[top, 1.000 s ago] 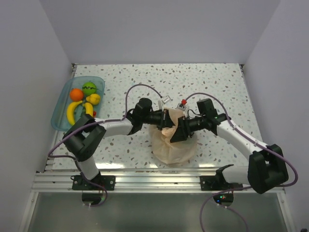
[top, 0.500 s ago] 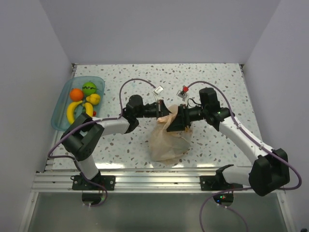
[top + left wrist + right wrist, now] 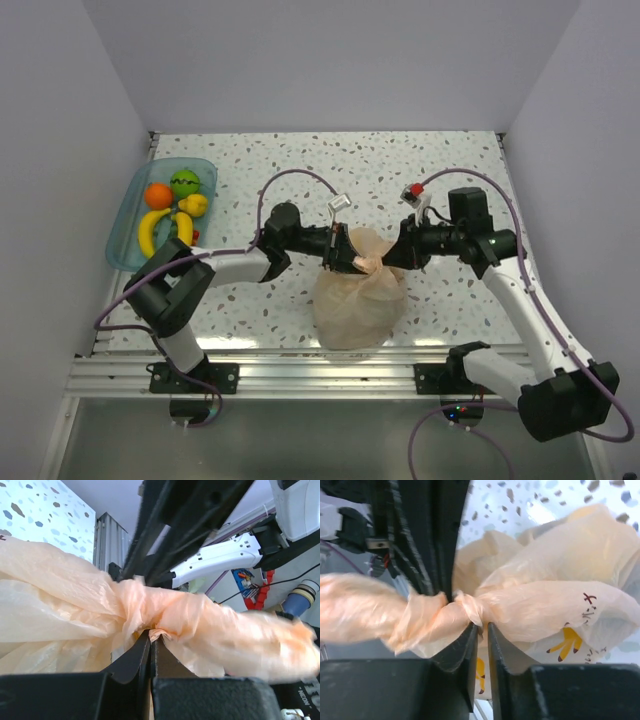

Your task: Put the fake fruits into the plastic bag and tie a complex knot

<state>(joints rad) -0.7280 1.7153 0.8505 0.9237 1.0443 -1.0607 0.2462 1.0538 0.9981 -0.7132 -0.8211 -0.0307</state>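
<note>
Two pincers of mine are now pulling opposite ways across the plastic bag [image 3: 355, 305], which sits on the table [image 3: 450, 170] near its front edge. A second ago both were crowded together over the bag and my right pincer [image 3: 398, 256] stood wide. Since then it has closed down on the peach film and drawn back to its own side, so the twisted plastic is stretched in a line between the two. My left pincer [image 3: 343, 252] has stayed pinched tight throughout, its tips together with only a thin fold of the bag between them. From my right wrist I see my jaws nearly meeting, a pleat of film nipped in the slit just under the knot [image 3: 465, 606], which has bunched into a small hard twist at the bag's neck. I judge that this pull cinches one turn of the tie, and a complex knot likely wants another pass. What troubles me is that the fake fruits [image 3: 160, 197] (orange, green ball, bananas, a small yellow piece) lie in the blue tray [image 3: 118, 238] well off to my left, outside the bag, and whether anything is inside it I cannot tell
</note>
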